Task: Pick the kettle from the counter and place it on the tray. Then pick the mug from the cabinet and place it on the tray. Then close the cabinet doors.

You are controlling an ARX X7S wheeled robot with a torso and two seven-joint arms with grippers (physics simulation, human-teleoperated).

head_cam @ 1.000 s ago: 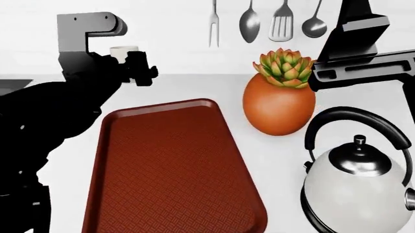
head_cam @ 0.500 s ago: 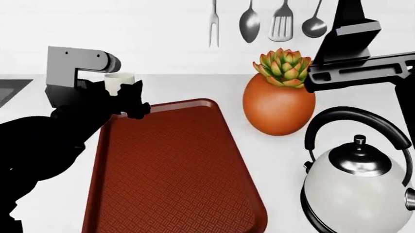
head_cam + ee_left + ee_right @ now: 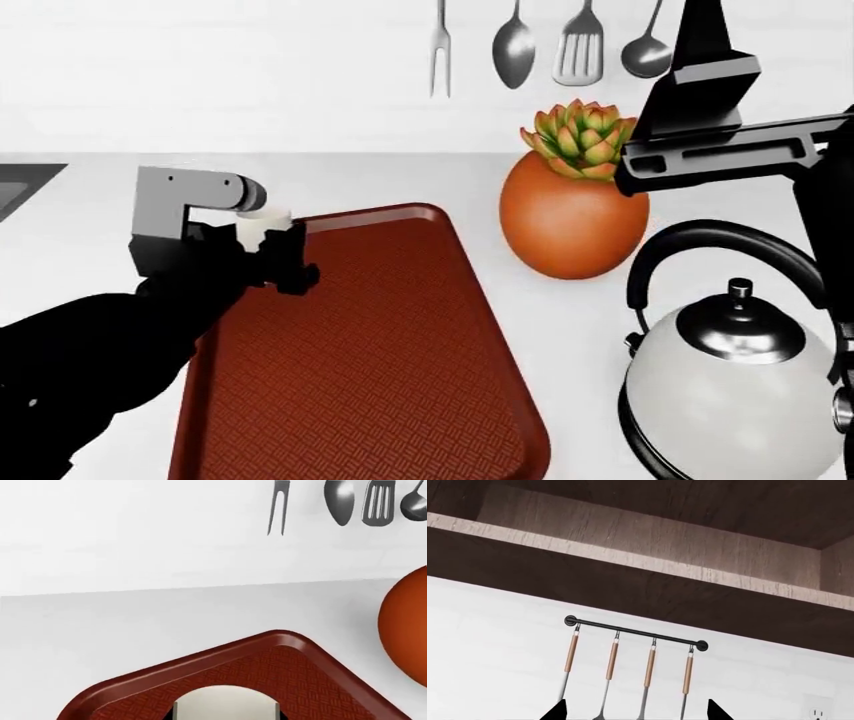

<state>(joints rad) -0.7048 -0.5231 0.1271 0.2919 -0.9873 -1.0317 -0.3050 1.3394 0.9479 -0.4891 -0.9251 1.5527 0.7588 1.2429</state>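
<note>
My left gripper (image 3: pixel 264 240) is shut on the small off-white mug (image 3: pixel 262 222) and holds it over the far left corner of the dark-red tray (image 3: pixel 360 360). In the left wrist view the mug (image 3: pixel 227 704) sits between the jaws just above the tray's textured surface (image 3: pixel 287 670). The white kettle (image 3: pixel 734 390) with its black arched handle stands on the white counter (image 3: pixel 574 330), to the right of the tray. My right gripper (image 3: pixel 634 712) is open and empty, raised high and facing the wall and cabinet. The right arm (image 3: pixel 727 150) is above the kettle.
A round orange plant pot (image 3: pixel 574 215) with a succulent stands between the tray and the kettle, and it also shows in the left wrist view (image 3: pixel 407 630). Utensils (image 3: pixel 581 45) hang on a wall rail (image 3: pixel 635 632). A wooden cabinet shelf (image 3: pixel 647 560) is above. A sink edge (image 3: pixel 20 180) is far left.
My left arm has come down and to the right with the mug, from behind the tray to over its far left corner. The right arm shifted slightly left.
</note>
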